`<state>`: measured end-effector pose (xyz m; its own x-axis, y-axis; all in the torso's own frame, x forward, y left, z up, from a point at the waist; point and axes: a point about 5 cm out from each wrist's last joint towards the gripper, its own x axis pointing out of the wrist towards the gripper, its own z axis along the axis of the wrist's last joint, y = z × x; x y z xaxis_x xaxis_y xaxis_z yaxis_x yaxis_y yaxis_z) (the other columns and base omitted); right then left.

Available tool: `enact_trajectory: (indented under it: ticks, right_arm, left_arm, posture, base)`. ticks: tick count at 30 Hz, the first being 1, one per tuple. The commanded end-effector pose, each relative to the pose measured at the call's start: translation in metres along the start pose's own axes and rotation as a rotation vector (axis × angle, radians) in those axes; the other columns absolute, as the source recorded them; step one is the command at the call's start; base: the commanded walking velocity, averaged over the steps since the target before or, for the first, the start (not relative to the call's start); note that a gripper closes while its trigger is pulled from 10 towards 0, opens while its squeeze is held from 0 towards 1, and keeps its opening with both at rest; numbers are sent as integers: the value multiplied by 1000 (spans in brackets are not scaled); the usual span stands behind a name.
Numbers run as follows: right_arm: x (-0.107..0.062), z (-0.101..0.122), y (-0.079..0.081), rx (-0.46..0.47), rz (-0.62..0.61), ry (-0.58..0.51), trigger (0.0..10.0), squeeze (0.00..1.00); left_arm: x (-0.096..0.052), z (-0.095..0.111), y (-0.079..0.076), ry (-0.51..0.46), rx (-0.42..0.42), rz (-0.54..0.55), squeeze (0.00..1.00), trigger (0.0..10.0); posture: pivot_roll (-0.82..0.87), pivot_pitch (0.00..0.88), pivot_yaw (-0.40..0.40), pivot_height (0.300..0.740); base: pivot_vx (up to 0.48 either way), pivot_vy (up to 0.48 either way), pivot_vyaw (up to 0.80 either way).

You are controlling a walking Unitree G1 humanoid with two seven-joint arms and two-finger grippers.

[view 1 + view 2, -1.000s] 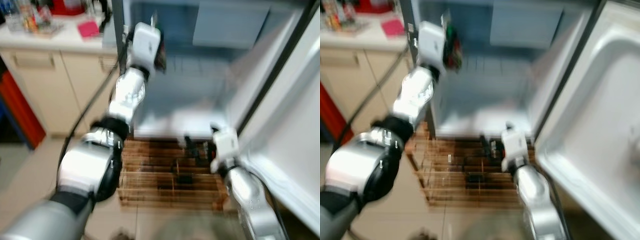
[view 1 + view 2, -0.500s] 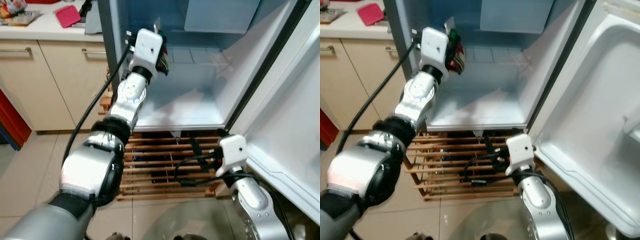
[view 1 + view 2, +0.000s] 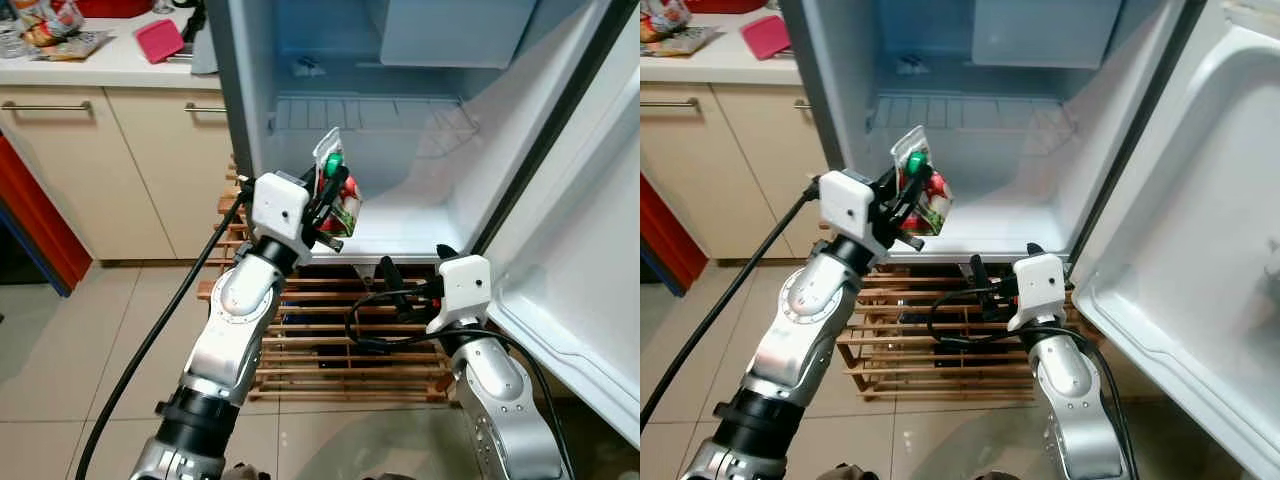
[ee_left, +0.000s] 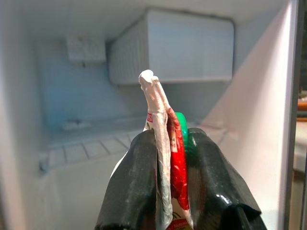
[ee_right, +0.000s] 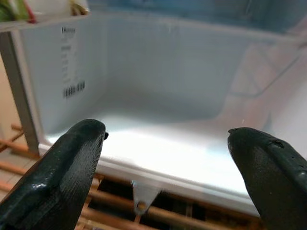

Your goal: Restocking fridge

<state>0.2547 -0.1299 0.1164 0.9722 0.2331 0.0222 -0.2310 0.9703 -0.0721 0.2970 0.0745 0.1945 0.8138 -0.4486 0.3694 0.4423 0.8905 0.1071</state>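
Currently my left claw [image 3: 335, 195] is clamped on a drink pouch [image 3: 337, 200] with a green cap, fingers [image 4: 139, 191] pinching its flat sides so the sealed top stands upright. Pouch hangs just outside the open fridge [image 3: 400, 140], above the front edge of its bare bottom floor, likely for a straight push in. Right claw [image 3: 385, 275] sits low below that front edge, fingers spread, holding nothing, over the wooden rack [image 3: 330, 340]. Fridge door [image 3: 590, 260] swung wide on my right.
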Motion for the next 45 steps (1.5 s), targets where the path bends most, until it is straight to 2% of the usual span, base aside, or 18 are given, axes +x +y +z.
enact_trajectory:
  ticks: [1,4,14,22,30,34,35,42,45]
  right_arm:
    - [3,7,-8,0,-44,-42,10000,0]
    - [10,10,-12,0,-52,-55,10000,0]
    - [26,12,-11,-8,-34,-73,10000,0]
    - [30,9,-11,-9,-23,-70,10000,0]
    - [31,6,-7,-2,-5,-63,10000,0]
    - [32,3,-5,7,8,-52,10000,0]
    - [33,3,-3,6,18,-50,10000,0]
    - [35,2,-5,7,19,-45,10000,0]
    - [34,3,-5,4,26,-44,10000,0]
  left_arm:
    - [3,19,0,-36,14,-3,0,10000]
    - [4,25,1,-27,38,-6,0,10000]
    - [11,23,5,18,56,-2,0,10000]
    - [15,26,6,14,40,16,0,10000]
    - [18,23,12,31,112,74,0,10000]
    - [27,16,23,55,159,106,0,10000]
    - [32,13,31,68,168,133,0,10000]
    - [47,6,41,75,192,162,0,10000]
    - [59,-2,46,79,227,185,0,10000]
  posture:
    - [-39,0,-16,740]
    - [-33,0,-23,740]
    - [-33,0,-25,740]
    - [-35,0,-22,740]
    - [-33,0,-23,740]
    - [-36,0,-19,740]
    - [-42,0,-19,740]
    - [-47,0,-26,740]
    - [-61,0,-27,740]
  base:
    - [454,0,0]
    - [458,0,0]
    - [458,0,0]
    - [446,35,0]
    - [139,115,0]
    - [0,0,0]
    - [0,0,0]
    - [0,0,0]
    - [0,0,0]
